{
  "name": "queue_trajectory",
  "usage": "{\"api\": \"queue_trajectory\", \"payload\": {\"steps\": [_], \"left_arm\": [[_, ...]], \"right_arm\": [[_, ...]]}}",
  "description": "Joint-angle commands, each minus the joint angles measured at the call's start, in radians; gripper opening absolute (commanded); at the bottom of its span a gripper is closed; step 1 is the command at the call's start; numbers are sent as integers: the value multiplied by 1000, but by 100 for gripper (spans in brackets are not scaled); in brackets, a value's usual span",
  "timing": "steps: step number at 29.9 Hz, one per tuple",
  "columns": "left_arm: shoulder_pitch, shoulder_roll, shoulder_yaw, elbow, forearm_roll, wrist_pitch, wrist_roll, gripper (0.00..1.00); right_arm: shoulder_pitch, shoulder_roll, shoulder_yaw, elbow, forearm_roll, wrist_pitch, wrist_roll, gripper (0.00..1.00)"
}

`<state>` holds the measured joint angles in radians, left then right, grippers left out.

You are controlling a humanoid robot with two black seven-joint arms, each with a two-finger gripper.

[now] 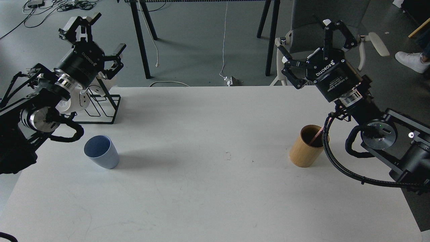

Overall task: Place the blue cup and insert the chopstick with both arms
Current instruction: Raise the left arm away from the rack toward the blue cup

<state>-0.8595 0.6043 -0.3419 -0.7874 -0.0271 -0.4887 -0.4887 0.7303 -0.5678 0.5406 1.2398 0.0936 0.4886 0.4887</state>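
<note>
The pale blue cup (101, 152) stands upright on the white table (201, 188) at the left, its mouth open upward. A pink chopstick (317, 134) leans inside the tan wooden cup (307, 146) at the right, partly hidden behind my right arm's cable. My left gripper (95, 38) is raised above the table's far left corner, well behind the blue cup, fingers spread with nothing between them. Over the far right edge, my right gripper (314, 45) hangs open and empty, up and behind the wooden cup.
A black wire rack (104, 107) with white mugs (75, 101) sits at the table's far left, partly behind my left wrist. Beyond the far edge are black table legs (141, 40), floor cables and a grey chair (319, 20).
</note>
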Motion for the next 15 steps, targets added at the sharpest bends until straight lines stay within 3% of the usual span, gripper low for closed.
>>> {"api": "queue_trajectory", "payload": {"steps": [1, 7, 11, 15], "left_arm": [[0, 3, -5, -3, -1, 0, 0, 99], [-6, 3, -15, 0, -2, 0, 0, 99], [3, -17, -117, 23, 3, 0, 0, 99], [-3, -14, -129, 11, 16, 0, 0, 99]], "right_arm": [[0, -1, -1, 1, 0, 0, 0, 94], [-3, -4, -1, 6, 0, 0, 0, 94], [-6, -6, -1, 6, 0, 0, 0, 94], [-8, -3, 1, 7, 0, 0, 0, 94]]}}
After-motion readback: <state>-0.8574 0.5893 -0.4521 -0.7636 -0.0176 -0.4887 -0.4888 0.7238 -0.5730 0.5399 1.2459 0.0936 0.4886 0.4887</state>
